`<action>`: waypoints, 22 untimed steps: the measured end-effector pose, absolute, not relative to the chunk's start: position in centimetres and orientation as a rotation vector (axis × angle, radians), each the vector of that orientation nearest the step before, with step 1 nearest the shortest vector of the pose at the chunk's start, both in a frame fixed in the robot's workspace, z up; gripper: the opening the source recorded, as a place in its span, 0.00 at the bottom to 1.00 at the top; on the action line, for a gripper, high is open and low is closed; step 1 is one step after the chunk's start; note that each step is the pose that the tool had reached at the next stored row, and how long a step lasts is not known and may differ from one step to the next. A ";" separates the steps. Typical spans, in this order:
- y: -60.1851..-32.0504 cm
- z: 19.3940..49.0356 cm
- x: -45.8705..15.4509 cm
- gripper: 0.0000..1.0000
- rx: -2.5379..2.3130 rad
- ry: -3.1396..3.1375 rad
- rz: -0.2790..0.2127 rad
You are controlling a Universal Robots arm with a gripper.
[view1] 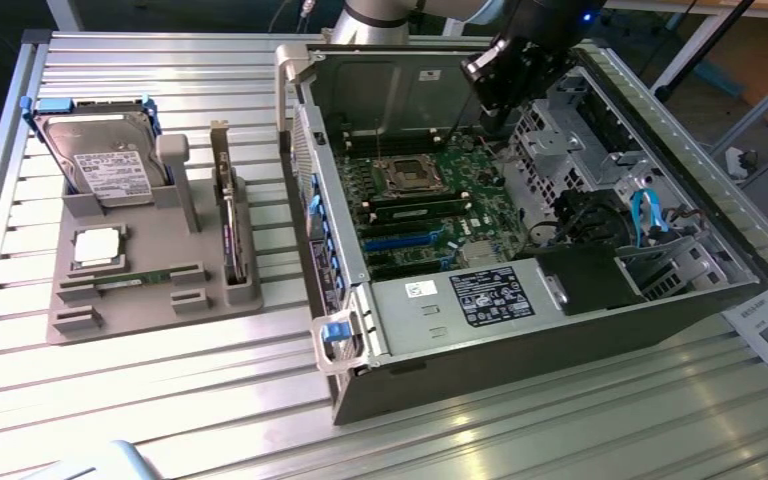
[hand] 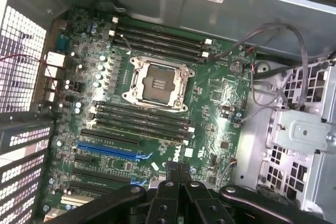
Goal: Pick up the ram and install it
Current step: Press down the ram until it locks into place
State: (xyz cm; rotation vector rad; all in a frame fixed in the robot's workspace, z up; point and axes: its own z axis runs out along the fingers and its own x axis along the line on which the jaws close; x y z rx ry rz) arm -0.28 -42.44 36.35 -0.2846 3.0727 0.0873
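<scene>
Closed tight on nothing, jaws pressed together, dark fingertips (hand: 169,174) meeting above the motherboard (hand: 210,103) in the wrist view, close to the blue expansion slot (hand: 110,150) and apart from the open processor socket (hand: 156,83)

On the ridged metal desk (view1: 157,400) in the exterior view, an open computer case (view1: 491,340) lying on its side, with the arm (view1: 518,60) reaching down into it from 12 o'clock

Inside the case, the same green board with the socket at its middle and dark memory slots on both sides of the socket; cannot tell whether any slot is filled

At 9 o'clock of the case, well apart from the jaws, a grey holder (view1: 157,300) with the spare parts

Lying flat in a groove of that holder, toward its 6 o'clock end: the ram (view1: 133,281), slim and green, untouched

Just beyond the ram toward 12 o'clock, the square silver processor chip (view1: 97,248)

Farther toward 12 o'clock, the hard drive (view1: 111,165), propped up at a tilt in blue rails

At 3 o'clock of the holder, the expansion card (view1: 231,230), standing on edge between the ram and the case
</scene>
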 end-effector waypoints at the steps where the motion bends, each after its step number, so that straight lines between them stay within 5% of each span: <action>1: -42.4 36.4 -0.3 0.10 -0.266 3.076 0.087; 22: -42.4 36.3 -0.3 0.10 -0.083 3.130 0.058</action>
